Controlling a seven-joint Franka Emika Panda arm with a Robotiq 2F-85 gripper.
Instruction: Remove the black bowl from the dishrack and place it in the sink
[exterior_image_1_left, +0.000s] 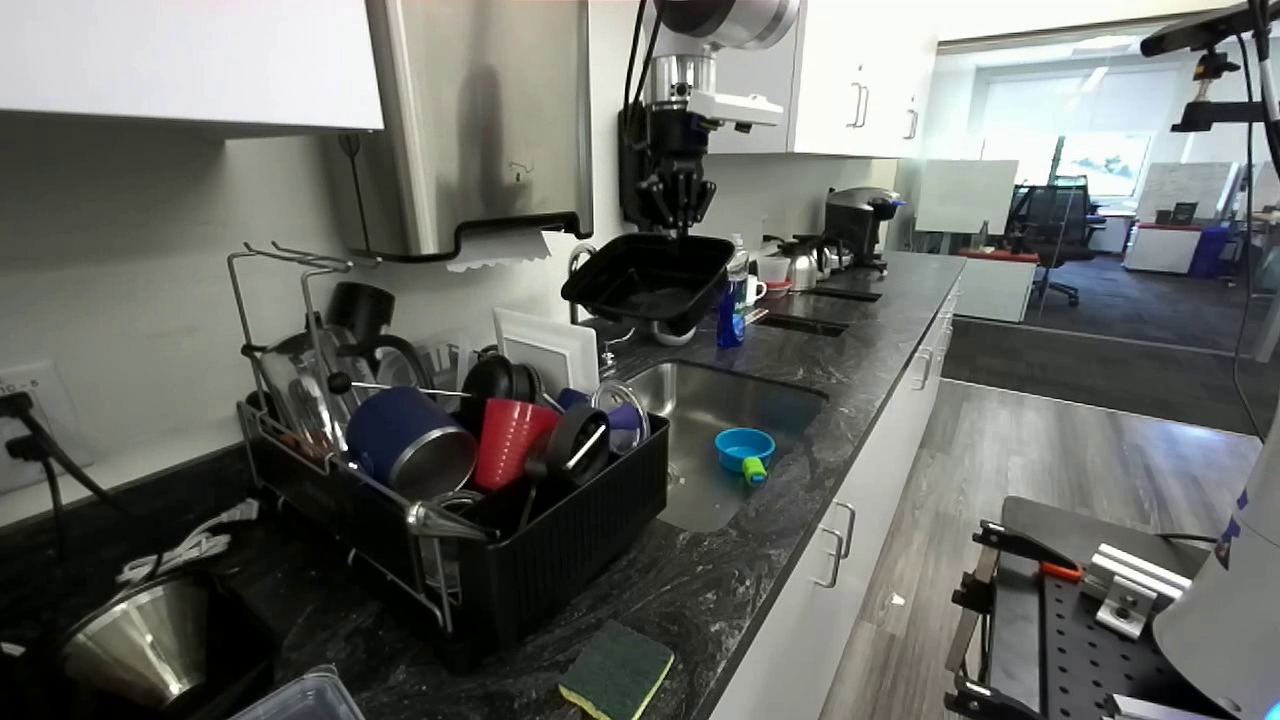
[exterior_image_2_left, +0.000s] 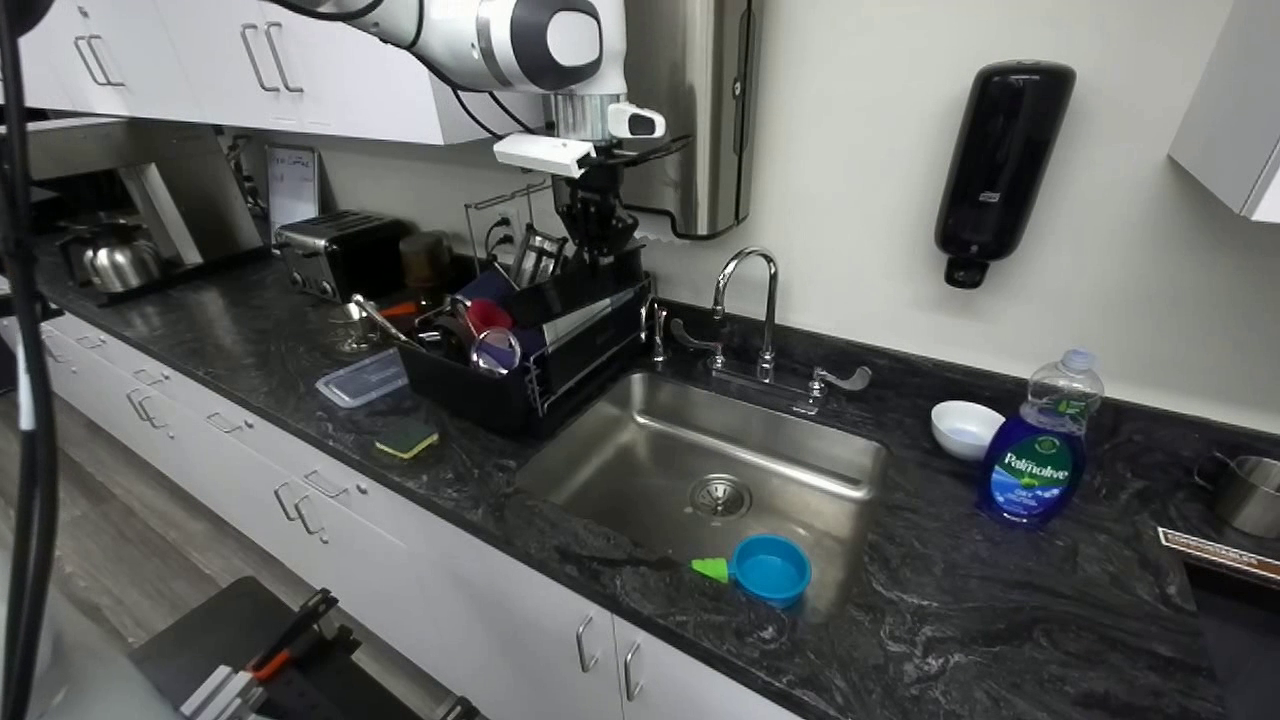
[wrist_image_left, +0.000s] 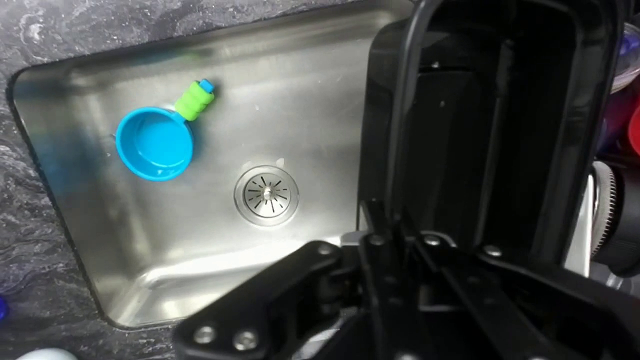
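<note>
Your fingers (wrist_image_left: 378, 260) are nearly together, pinching the rim of the black bowl (wrist_image_left: 450, 165), which hangs in the air just beneath them. Lower down, you have the sink (wrist_image_left: 215, 240); in the wrist view it spreads to the left of your fingers, with a green-handled blue cup (wrist_image_left: 155, 145) lying in it. Also below your fingers, the dishrack (exterior_image_1_left: 590, 540) holds a red cup (exterior_image_1_left: 510, 440) and a dark blue mug (exterior_image_1_left: 400, 430).
</note>
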